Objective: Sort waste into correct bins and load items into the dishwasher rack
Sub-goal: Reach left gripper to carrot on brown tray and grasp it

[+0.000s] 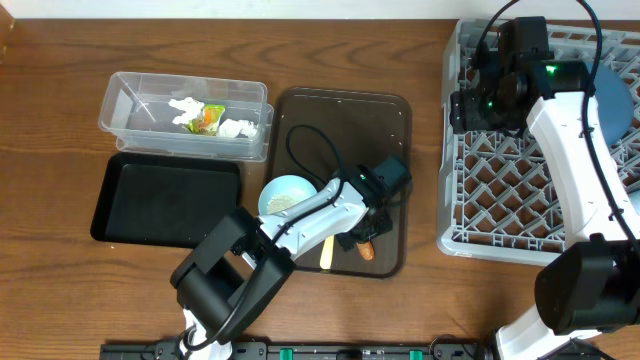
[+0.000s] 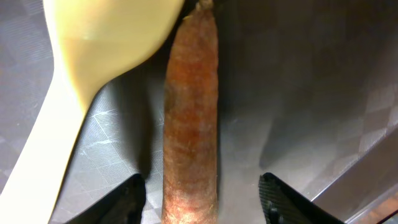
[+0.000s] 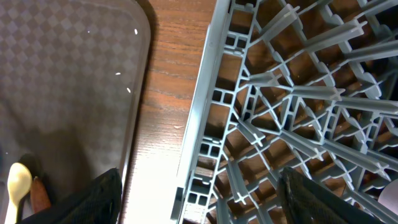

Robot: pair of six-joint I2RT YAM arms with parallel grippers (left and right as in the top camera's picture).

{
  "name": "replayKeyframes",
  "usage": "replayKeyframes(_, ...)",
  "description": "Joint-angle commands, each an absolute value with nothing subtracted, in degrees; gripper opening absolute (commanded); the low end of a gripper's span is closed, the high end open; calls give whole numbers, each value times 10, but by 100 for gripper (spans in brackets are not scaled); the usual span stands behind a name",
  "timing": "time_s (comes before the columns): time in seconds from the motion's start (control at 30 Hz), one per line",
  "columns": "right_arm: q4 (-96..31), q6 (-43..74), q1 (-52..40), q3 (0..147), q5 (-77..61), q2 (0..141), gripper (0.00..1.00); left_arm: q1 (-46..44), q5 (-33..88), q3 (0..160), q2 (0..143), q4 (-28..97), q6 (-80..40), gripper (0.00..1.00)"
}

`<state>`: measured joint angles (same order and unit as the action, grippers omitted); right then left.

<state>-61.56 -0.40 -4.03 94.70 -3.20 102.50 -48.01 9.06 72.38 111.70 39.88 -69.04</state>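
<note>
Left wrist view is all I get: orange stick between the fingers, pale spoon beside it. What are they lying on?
Observer: The orange stick and the spoon both lie on a brown tray, near its front edge.
Operator: Anything else at that tray?
Observer: A light blue bowl sits at its left edge, with something whitish inside.
Operator: Right arm?
Observer: The right gripper hovers open over the left rim of the grey rack, holding nothing.
</note>
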Motion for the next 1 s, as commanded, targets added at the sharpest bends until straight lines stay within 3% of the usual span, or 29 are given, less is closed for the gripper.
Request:
replayKeyframes(0.0, -616, 4, -37, 956, -37, 1025, 79, -480, 95, 717, 1131, 399, -691, 55)
replayKeyframes(0.13, -616, 4, -37, 956, -37, 1025, 79, -480, 95, 717, 1131, 400, -691, 49)
replayKeyframes(0.47, -618, 1, -36, 956, -35, 1025, 79, -476, 95, 717, 1131, 404, -688, 22)
replayKeyframes(0.6, -618, 1, -36, 956, -34, 1025, 79, -469, 98, 717, 1129, 404, -664, 19)
replayKeyframes(0.73, -618, 1, -34, 956, -32, 1025, 79, -460, 98, 719, 1118, 404, -612, 7)
replayKeyframes(0.97, -620, 1, -23, 956, -32, 1025, 79, -436, 30, 719, 1066, 444, -556, 6)
